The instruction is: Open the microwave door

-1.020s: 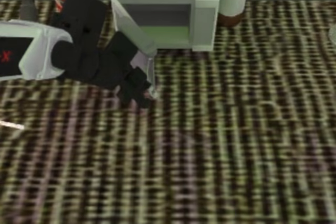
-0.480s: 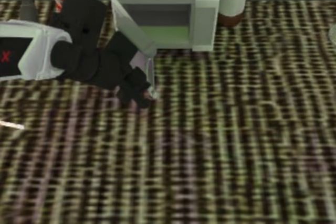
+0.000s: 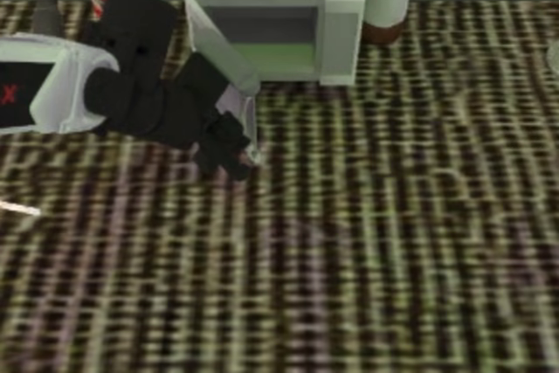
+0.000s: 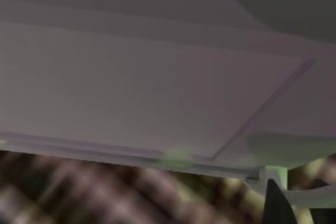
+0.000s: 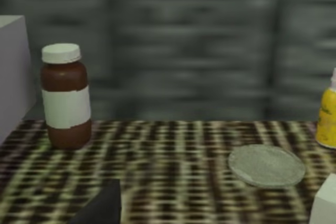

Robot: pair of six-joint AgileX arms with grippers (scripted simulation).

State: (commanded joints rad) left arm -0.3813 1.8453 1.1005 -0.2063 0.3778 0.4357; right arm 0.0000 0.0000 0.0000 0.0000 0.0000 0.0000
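Pale grey-white, the microwave (image 3: 278, 15) stands at the table's far edge, left of centre, its greenish floor exposed. The microwave door (image 3: 223, 45) is swung out toward the left, roughly half open, so more swing looks due. My left gripper (image 3: 251, 141) sits at the door's free edge, its fingers seemingly pinching it. My right gripper is out of sight. One microwave, one brown-and-white jar (image 5: 65, 96) just right of it, one grey disc (image 5: 266, 165), one yellow bottle (image 5: 328, 117) and one small white block (image 5: 324, 203).
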